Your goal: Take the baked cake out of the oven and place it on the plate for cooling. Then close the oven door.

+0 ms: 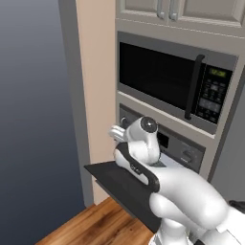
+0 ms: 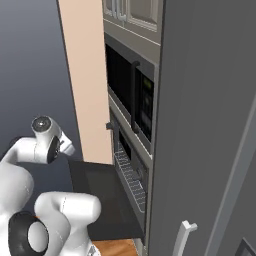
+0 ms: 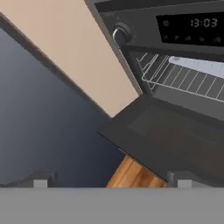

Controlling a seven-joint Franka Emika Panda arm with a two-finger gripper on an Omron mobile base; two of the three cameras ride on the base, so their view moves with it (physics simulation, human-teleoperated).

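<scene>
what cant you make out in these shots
- Grey steel wall oven interior: hand view, cut by the right edge; a pale tray sits on the wire rack, cake not discernible.
- Dropped-open dark-glass oven door: left base view, the white arm hides its right part.
- Black microwave keypad: right base view, too oblique.

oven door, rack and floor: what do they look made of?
Oven door: dark matte panel with a slightly glossy inset, likely glass in a metal frame.
Rack: thin pale crossing wires, looks like bare metal.
Floor: warm brown planks with grain streaks, looks like wood, satin finish.
</scene>
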